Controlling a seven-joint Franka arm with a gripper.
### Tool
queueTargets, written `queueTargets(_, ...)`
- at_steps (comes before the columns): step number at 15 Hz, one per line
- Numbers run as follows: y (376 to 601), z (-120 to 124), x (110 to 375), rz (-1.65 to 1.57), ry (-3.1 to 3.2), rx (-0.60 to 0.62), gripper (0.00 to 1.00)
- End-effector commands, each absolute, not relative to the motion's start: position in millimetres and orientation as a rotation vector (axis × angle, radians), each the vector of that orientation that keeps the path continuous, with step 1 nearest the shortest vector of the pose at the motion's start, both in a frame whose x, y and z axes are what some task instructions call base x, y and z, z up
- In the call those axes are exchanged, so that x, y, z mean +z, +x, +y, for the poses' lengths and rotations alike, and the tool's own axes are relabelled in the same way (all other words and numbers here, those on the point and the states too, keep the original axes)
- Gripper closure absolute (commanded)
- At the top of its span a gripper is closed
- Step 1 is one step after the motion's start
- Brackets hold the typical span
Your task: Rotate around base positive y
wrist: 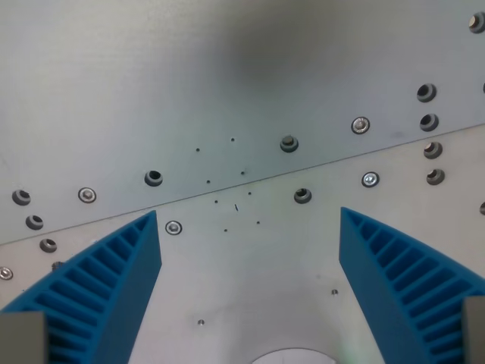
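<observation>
My claw [250,227] hangs spread, gripping nothing (only metal tabletop [227,83] beneath); tilting further, I judge a fingertip [148,227] might scrape it.

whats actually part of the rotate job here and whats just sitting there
Part of the job:
- pincer, open, holding nothing

Just there:
- metal plate
- seam across it
- screws and holes, such as one bolt
- pale round object at the bottom edge
</observation>
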State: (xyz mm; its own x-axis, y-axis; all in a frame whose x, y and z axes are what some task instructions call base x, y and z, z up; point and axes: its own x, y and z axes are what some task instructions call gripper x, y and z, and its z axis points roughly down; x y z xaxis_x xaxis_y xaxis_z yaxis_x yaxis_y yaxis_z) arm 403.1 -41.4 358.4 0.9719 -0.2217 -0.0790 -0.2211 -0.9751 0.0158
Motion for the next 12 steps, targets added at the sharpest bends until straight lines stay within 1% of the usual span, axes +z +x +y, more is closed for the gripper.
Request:
queueTargets(1,409.1,-41.9,365.8,-0.345,3.061,-0.41,0.0)
queueTargets(12,409.1,-41.9,365.8,-0.341,3.014,-0.603,0.0)
